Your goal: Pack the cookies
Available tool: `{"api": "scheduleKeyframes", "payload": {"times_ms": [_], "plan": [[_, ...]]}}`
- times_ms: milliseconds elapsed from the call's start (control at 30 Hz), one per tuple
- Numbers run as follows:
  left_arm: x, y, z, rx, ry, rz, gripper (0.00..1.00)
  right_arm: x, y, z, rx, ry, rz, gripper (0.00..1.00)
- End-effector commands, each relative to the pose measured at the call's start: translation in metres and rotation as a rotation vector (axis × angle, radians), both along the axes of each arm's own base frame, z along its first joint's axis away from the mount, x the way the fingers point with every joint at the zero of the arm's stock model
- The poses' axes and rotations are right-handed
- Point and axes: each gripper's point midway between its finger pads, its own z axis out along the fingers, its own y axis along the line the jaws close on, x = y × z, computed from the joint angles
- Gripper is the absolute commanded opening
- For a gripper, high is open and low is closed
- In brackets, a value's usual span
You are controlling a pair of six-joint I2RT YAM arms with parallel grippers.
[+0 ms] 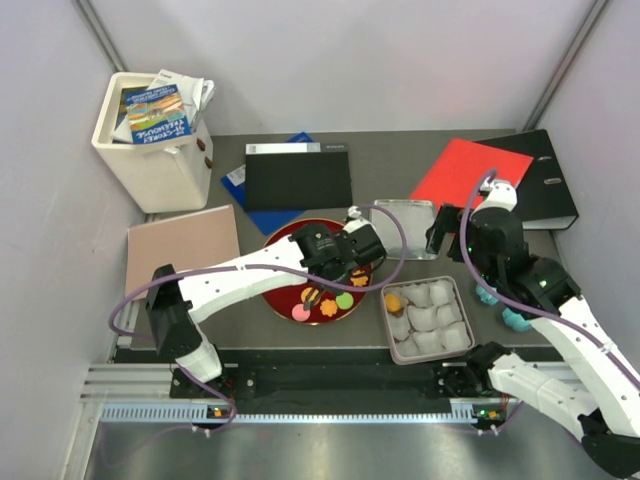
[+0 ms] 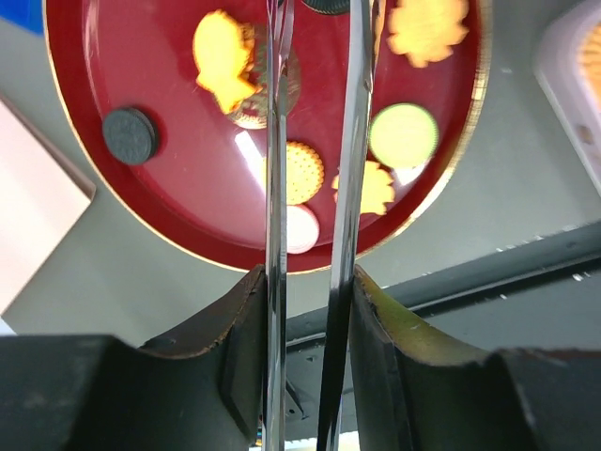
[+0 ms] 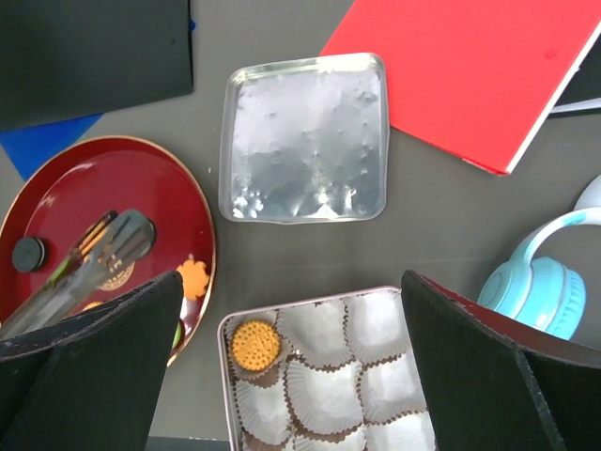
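While the overhead camera looks down on the table, the left gripper (image 1: 345, 255) hangs above a red plate (image 1: 288, 236), and the cookies (image 1: 325, 310) lie on that plate just on the arm-base side of it, pink, orange and green in a row. The right gripper (image 1: 445, 232) hovers with its jaws spread wide and nothing between them. A silver lid (image 1: 402, 215) lies just to its left, and a tray (image 1: 468, 300) of paper cups sits on its near side, with one orange cookie (image 1: 394, 300) in the far-left cup. From the left wrist, the fingers (image 2: 239, 338) pinch a pair of metal tongs (image 2: 275, 188), whose two blades run forward over the plate with a narrow gap between them. A round biscuit (image 2: 299, 172) shows in that gap, a green cookie (image 2: 404, 136) lies just right of the blades and a black cookie (image 2: 129, 135) well to their left. The tips run off the top edge, so I cannot tell whether they hold anything. From the right wrist, the two wide-set fingers (image 3: 113, 329) frame the tray below them, the orange cookie sitting nearer the left finger. The lid lies ahead of the gripper, and teal headphones (image 3: 545, 282) lie beside the right finger.
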Motion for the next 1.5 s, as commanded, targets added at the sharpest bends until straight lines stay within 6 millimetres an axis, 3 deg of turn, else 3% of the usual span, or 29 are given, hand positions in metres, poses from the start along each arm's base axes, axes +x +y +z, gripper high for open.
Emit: {"api": "scheduleKeyframes", "payload": {"times_ms": [0, 167, 333, 533, 867, 1200, 1467], "plan": [[-0.007, -0.023, 0.033, -0.105, -0.048, -0.108, 0.29, 0.005, -0.012, 0.036, -0.01, -0.083, -0.049, 0.99], [-0.03, -0.053, 0.035, -0.158, -0.02, -0.24, 0.27, 0.011, -0.035, 0.046, -0.06, -0.08, -0.154, 0.99], [-0.047, -0.076, 0.039, -0.217, 0.0, -0.343, 0.26, 0.012, -0.055, 0.035, -0.081, -0.035, -0.271, 0.99], [-0.053, -0.089, 0.048, -0.25, -0.012, -0.414, 0.25, 0.01, -0.066, 0.02, -0.027, 0.009, -0.344, 0.99], [-0.063, -0.112, 0.038, -0.259, 0.008, -0.511, 0.26, 0.013, -0.064, 0.028, 0.036, 0.007, -0.347, 0.99], [-0.058, -0.132, 0.013, -0.24, 0.009, -0.533, 0.26, 0.015, -0.057, 0.029, 0.058, 0.002, -0.317, 0.99], [-0.044, -0.132, 0.001, -0.182, -0.031, -0.506, 0.29, 0.014, -0.055, 0.03, 0.064, 0.006, -0.304, 0.99]]}}
